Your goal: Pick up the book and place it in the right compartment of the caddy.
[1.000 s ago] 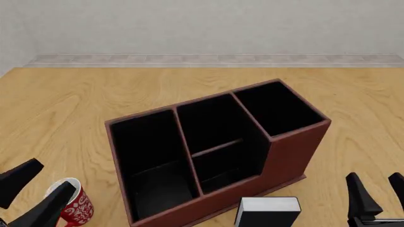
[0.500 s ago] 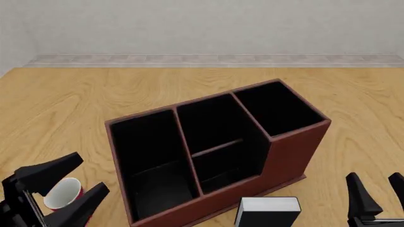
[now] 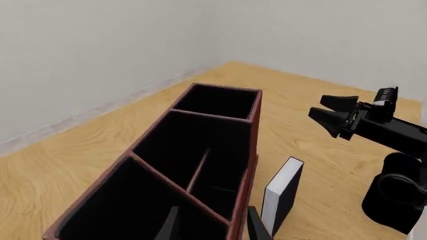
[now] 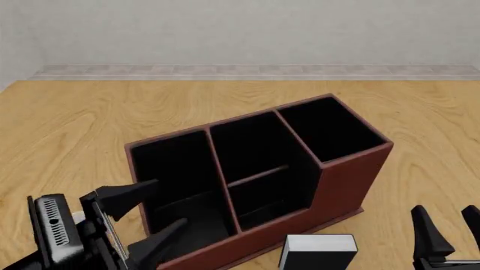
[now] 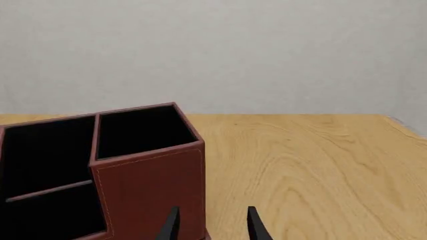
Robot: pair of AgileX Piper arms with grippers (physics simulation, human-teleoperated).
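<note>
The black book (image 4: pixel 318 251) with its white page block stands upright just in front of the caddy (image 4: pixel 351 183), at the table's near edge; the left wrist view also shows the book (image 3: pixel 283 192). The right compartment (image 4: pixel 330 128) is a dark, black-lined end cell with nothing showing in it. My left gripper (image 4: pixel 166 205) is open, hanging at the caddy's left front corner. My right gripper (image 4: pixel 446 216) is open near the table's front right, to the right of the book and apart from it. In the right wrist view the caddy (image 5: pixel 150 185) takes up only the left part.
The caddy's middle cell (image 4: pixel 259 169) has a crossbar, and its left cell (image 4: pixel 176 185) has a low front wall. A grey wall with a baseboard (image 4: pixel 240 71) closes the far side of the wooden table (image 4: pixel 75 124). The right arm (image 3: pixel 393 135) crosses the left wrist view.
My left gripper has swung right from the table's front left to the caddy's left front corner, and it now covers the red mug. The right gripper and the book have not moved.
</note>
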